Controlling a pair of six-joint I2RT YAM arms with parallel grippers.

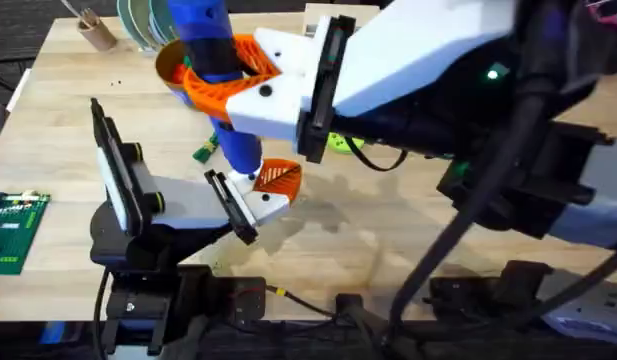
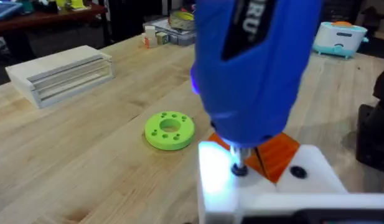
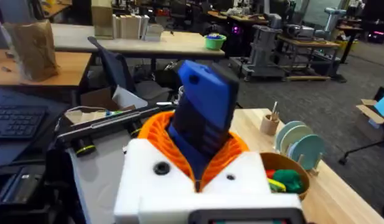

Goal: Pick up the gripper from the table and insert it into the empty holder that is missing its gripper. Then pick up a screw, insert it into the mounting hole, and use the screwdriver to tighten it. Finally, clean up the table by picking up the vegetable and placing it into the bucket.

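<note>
Right gripper (image 1: pixel 243 72) clamped on the blue screwdriver (image 1: pixel 216 60) between orange ribbed pads (image 3: pixel 211 155), held upright. Metal tip pressed down at the white holder (image 2: pixel 254 186), with the orange gripper (image 1: pixel 279 177) seated on it. That white holder is part of the left gripper itself, above the table (image 1: pixel 368 230). Vegetable (image 1: pixel 205 151) lying on the wood just beyond the screwdriver. Bucket (image 3: pixel 290 173) standing behind the right gripper, green inside. Bright-green disc (image 2: pixel 169 130) resting near the holder.
</note>
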